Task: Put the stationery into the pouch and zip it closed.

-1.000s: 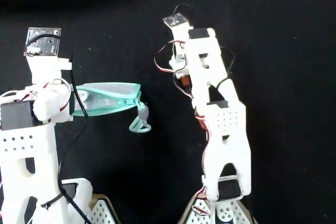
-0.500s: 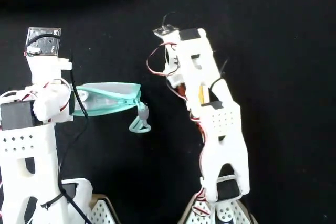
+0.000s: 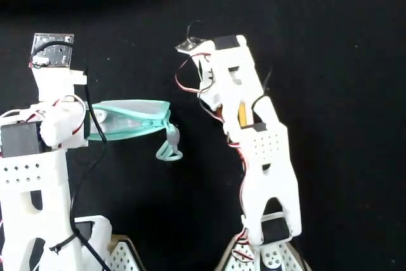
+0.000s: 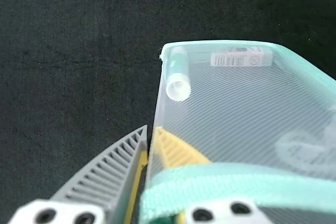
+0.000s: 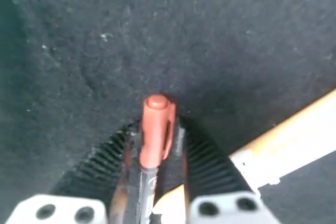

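Observation:
The translucent pouch point(image 3: 130, 122) with a mint-green zip edge lies left of centre, its zip pull point(image 3: 170, 148) hanging off the end nearest the right arm. My left gripper point(image 4: 149, 135) is shut on the pouch's point(image 4: 236, 114) edge, and a white tube point(image 4: 177, 80) lies inside. My right gripper point(image 5: 155, 115) is shut on a red capped pen point(image 5: 156, 127), held low over the black cloth. An orange tool point(image 5: 294, 132) lies on the cloth beside it and shows through the right arm point(image 3: 244, 87) as an orange strip point(image 3: 242, 113).
Black cloth point(image 3: 342, 93) covers the whole table. The left arm's white body point(image 3: 38, 176) stands along the left side, and the right arm's base point(image 3: 266, 245) is at the near edge. Cables and equipment lie beyond the far edge.
The right arm has swung its wrist leftward, toward the pouch, uncovering the orange tool beneath it. The left arm and the pouch have stayed put.

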Action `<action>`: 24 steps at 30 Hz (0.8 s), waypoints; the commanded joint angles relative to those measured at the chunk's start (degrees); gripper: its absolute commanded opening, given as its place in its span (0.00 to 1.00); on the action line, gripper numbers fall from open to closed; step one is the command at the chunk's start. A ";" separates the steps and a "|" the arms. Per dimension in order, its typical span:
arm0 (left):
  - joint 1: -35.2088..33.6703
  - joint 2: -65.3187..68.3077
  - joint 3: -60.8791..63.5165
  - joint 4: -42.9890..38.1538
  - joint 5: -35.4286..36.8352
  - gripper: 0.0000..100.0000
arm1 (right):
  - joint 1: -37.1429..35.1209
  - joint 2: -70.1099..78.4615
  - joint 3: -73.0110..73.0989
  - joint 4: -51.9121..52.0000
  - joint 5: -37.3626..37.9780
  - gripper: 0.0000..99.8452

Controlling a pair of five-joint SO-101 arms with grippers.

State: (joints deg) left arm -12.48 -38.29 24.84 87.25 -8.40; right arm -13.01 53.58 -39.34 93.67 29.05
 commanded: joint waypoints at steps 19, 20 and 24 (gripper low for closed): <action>-1.19 0.70 2.68 0.09 0.26 0.03 | 2.73 -49.27 26.42 -0.79 0.18 0.01; -1.19 0.70 2.68 0.09 0.26 0.03 | 2.73 -52.44 28.18 -1.05 -0.09 0.01; -1.10 0.70 2.68 0.09 0.26 0.03 | 1.85 -66.07 35.38 -4.31 -2.37 0.01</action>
State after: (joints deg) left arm -12.48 -38.29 24.84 87.25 -8.40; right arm -9.67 -1.01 -7.16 91.91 28.18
